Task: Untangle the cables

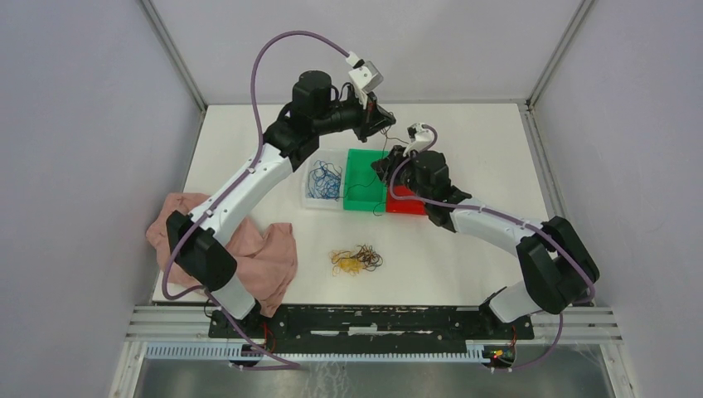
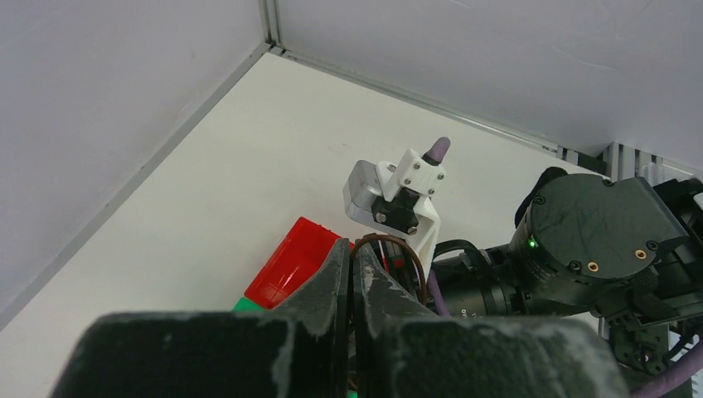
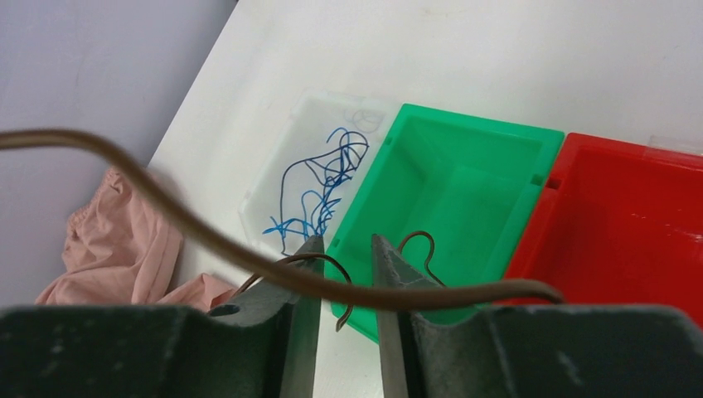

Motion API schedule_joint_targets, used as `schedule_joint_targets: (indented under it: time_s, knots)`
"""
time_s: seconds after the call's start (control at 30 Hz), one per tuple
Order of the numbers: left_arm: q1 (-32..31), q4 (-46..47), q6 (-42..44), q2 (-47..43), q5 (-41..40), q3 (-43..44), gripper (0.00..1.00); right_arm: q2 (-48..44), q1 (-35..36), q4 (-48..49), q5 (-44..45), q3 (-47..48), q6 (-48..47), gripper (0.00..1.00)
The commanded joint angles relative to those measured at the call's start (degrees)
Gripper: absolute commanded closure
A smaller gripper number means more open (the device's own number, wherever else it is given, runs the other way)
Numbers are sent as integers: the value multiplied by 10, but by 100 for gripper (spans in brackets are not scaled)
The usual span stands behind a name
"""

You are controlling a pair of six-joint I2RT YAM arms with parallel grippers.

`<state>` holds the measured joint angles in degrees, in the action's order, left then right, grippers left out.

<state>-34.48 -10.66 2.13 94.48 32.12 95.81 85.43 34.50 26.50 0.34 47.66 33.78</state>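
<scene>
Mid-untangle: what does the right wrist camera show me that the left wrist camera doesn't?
Right wrist only: the clear bin holding blue cables, the green bin seen inside, the pink cloth, and the right gripper with its fingers apart and a brown cable running across them.
Left wrist only: the left gripper shut, a brown cable loop at its tips, and the right arm's wrist camera beyond.
Both: the red bin, some of the green bin, and brown cable.
</scene>
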Motion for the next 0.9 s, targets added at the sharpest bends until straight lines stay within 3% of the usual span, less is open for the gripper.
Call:
schedule_joint_targets:
  time_s: [0.0, 0.33, 0.53, 0.87]
  knots:
    - [-3, 14, -17, 9, 8, 35, 97, -17, -12, 14, 33, -1, 2, 71]
    - [-3, 3, -11, 48, 17, 91, 97, 12, -38, 21, 20, 22, 16, 85]
    - [-5, -13, -10, 27, 55, 116, 97, 2, -46, 6, -6, 43, 23, 90]
    - [-12, -46, 36, -70, 37, 32, 97, -32, -48, 4, -29, 50, 59, 95]
